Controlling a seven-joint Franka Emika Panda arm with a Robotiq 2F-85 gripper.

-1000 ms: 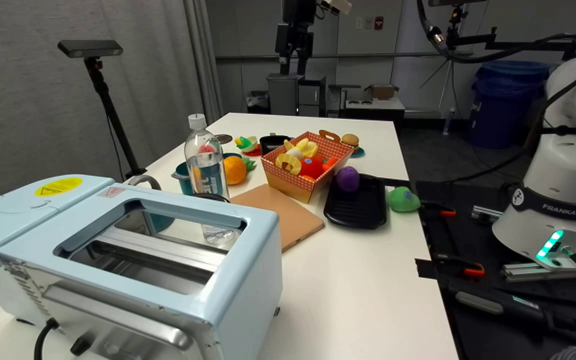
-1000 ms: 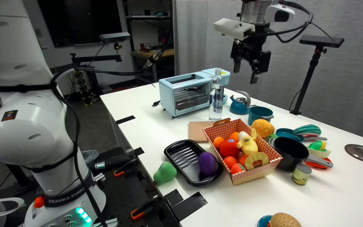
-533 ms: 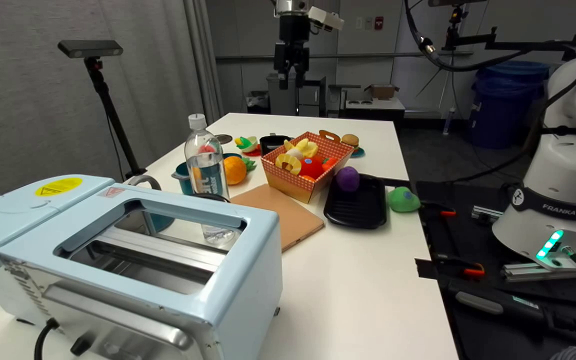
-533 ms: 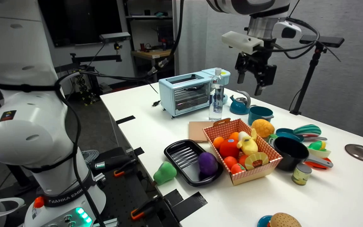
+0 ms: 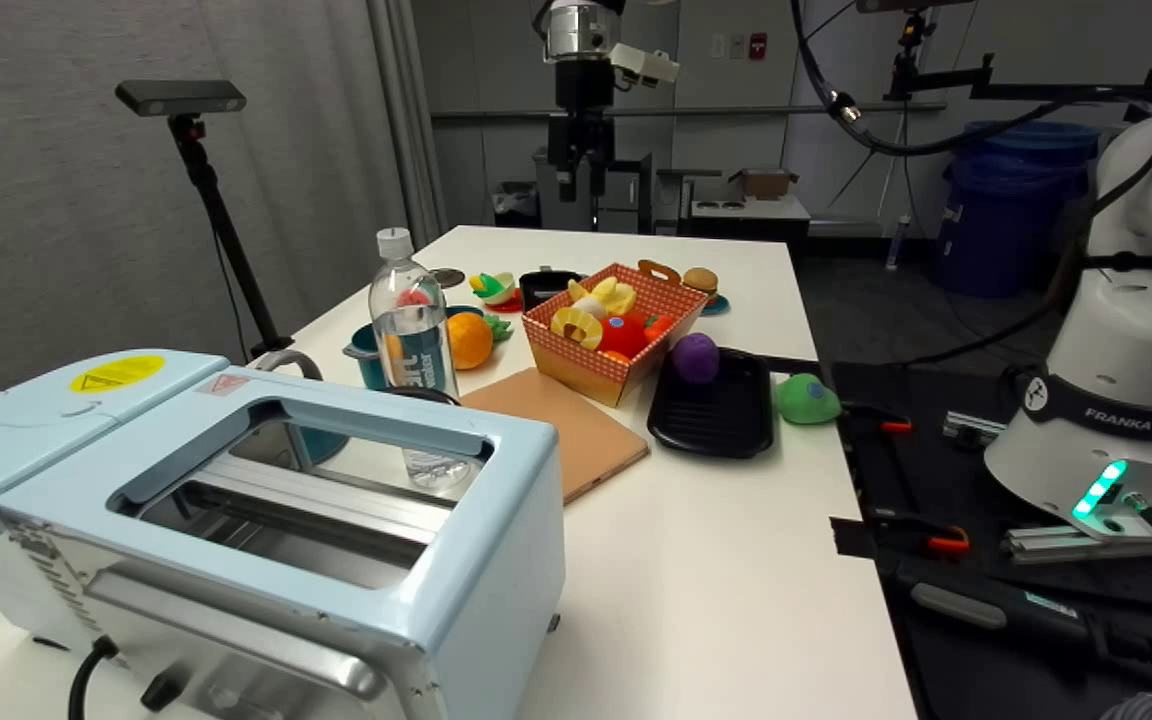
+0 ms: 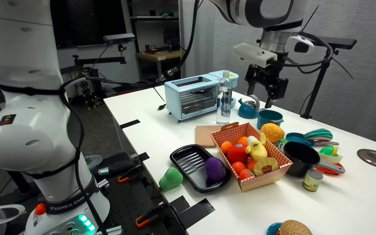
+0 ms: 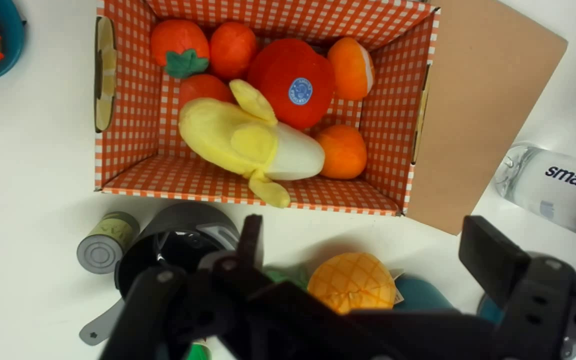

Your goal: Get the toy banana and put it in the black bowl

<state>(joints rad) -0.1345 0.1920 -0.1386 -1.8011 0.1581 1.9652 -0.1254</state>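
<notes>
Yellow toy banana, long axis aslant, points its white tip toward half past three in the wrist view. Gripper fingers stand apart.

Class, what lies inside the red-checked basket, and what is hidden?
A peeled toy banana, a leafed toy tomato, a large red toy, two smaller red toys and two orange toys. The banana partly covers one smaller red toy; anything fully beneath it cannot be seen.
</notes>
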